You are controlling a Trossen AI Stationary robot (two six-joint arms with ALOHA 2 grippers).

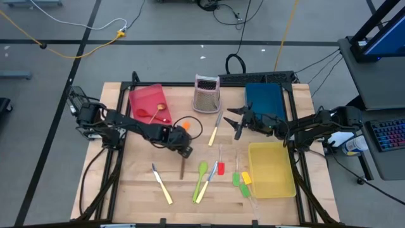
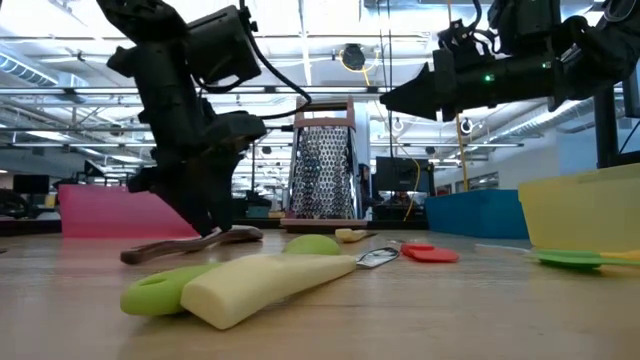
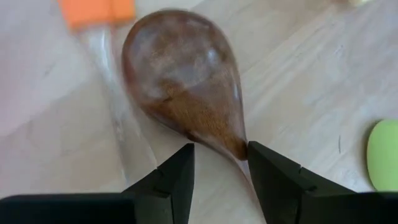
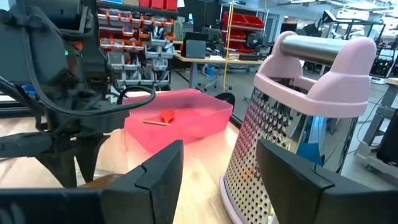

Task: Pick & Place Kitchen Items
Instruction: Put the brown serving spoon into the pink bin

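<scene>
surface [image 1: 133, 190]: wooden, carrying trays, a grater and scattered utensils.
red tray [image 1: 142, 101]: back left of the surface, with a red spoon [image 1: 147, 113] and a second small utensil already lying in it.
yellow tray [image 1: 272, 168]: front right; blue tray [image 1: 264, 98] behind it.
left hand [image 1: 185, 150]: down at mid-surface, just in front of the red tray; fingers parted a little, one on each side of the brown spoon's neck, not seen pressed home.
right hand [image 1: 233, 121]: raised off the surface near the grater [image 1: 206, 93], fingers apart, holding nothing; waiting.
brown spoon [image 3: 183, 93]: flat on the surface, bowl lying beyond the left fingertips [image 3: 177, 171], handle running back under the hand toward the front edge; long axis roughly front to back in the high view, square to the finger gap.
orange spatula [image 3: 99, 11]: just beside the bowl, clear handle close along the left finger; risk of being nudged, judged.
nearer arm: left, by far; already straddling the spoon.
next move, judged: close on the neck, lift, carry the short way back-left to the red tray.
</scene>
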